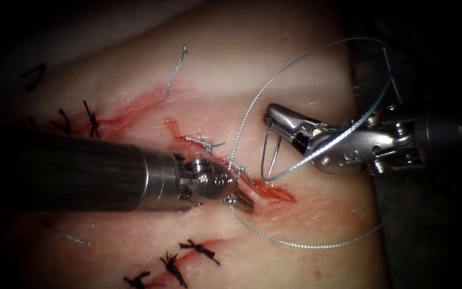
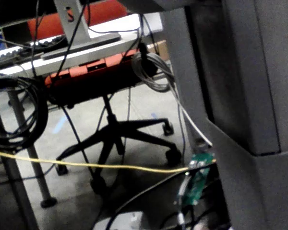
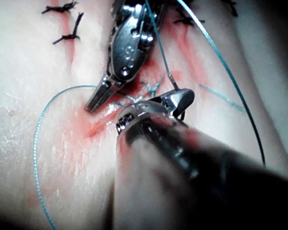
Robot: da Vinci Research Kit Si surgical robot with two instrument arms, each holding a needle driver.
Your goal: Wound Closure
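While the right hand (image 1: 270,120) grips the needle (image 1: 267,155), the left hand (image 1: 241,199) touches the tissue (image 1: 306,230).

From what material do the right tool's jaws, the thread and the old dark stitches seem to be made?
Right tool: polished metal, judging by bright glints; it holds the needle.
Thread: pale blue-grey strand, seemingly twisted or braided; its surface looks finely ribbed.
Dark stitches: matte black, frayed ends, possibly braided fibre.
Left tool: also shiny metal, at the cut.

We see the tissue (image 1: 274,69) carrying everything: its cut (image 1: 274,191) sits just under the left gripper (image 1: 240,199), a thread (image 1: 306,245) loops across it toward the right gripper (image 1: 271,119), and dark stitches (image 1: 199,251) lie below the left gripper.
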